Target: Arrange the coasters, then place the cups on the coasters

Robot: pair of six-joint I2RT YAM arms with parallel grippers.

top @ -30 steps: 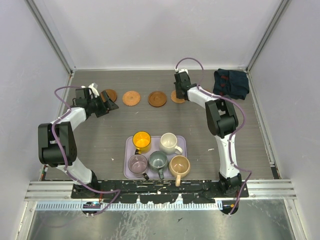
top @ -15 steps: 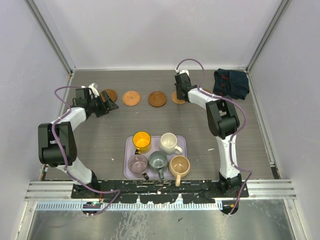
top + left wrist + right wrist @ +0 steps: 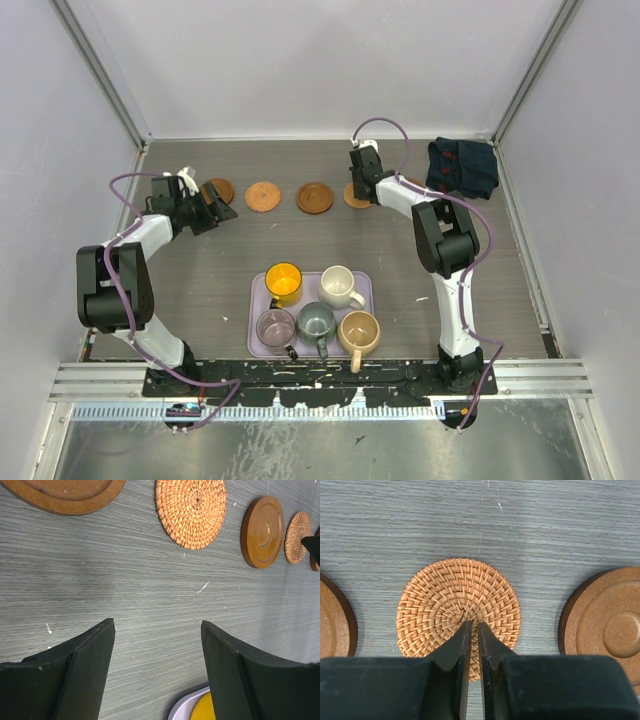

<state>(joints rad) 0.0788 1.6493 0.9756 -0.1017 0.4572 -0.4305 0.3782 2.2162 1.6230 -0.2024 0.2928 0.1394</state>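
Coasters [image 3: 263, 196]: lay flat in a row along the far side of the table [image 3: 200, 280], apart from one another, wood and woven by turns. Counted four from above, the fourth half hidden under the right arm; counted five through the left wrist camera.

Cups [image 3: 317, 321]: stood upright, crowded together on the tray [image 3: 253, 305] near the arm bases, well apart from the row, none on a coaster. Yellow [image 3: 284, 282] and white [image 3: 338, 286] at the back; mauve [image 3: 275, 326], grey-green and tan [image 3: 358, 332] in front.

Left claw [image 3: 156, 630]: hung wide and empty over bare table, just beside the leftmost coaster [image 3: 218, 190].

Right claw [image 3: 474, 627]: stood narrow, all but shut, nothing between the fingers. Pointed at the middle of a woven coaster [image 3: 455, 595], flanked by wood coasters [image 3: 607, 630]. Could not tell whether the tips touched the weave.

Cloth [image 3: 462, 166]: lay crumpled in the far right corner.
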